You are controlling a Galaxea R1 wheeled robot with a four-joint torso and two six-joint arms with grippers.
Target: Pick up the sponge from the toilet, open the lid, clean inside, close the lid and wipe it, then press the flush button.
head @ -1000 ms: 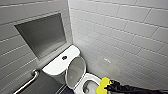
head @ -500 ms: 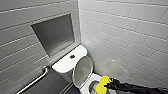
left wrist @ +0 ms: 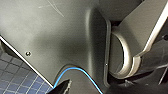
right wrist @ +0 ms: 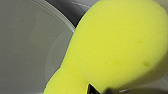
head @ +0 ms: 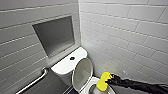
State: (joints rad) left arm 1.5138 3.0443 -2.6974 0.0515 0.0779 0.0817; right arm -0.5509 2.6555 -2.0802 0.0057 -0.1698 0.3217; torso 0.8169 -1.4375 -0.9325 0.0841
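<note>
The white toilet [head: 65, 65] stands in the corner with its oval lid [head: 82, 73] raised and leaning back against the tank. On the flat tank cover sits the small dark flush button [head: 72, 58]. My right gripper [head: 109, 80] reaches in from the right and is shut on the yellow sponge [head: 103, 81], holding it over the bowl rim [head: 90, 84]. In the right wrist view the sponge [right wrist: 117, 50] looms large in front of a glossy white surface [right wrist: 30, 45] of the toilet. The left wrist view shows the robot's own dark body and some tiled floor [left wrist: 15, 80].
A chrome grab bar [head: 35, 81] runs along the left wall beside the tank. Above the tank is a grey recessed niche [head: 55, 35]. White tiled walls close in on the left and right. Dark floor tiles lie left of the toilet.
The head view has shifted a little, so the toilet sits slightly further right. The sponge in my right gripper has moved a little over the bowl.
</note>
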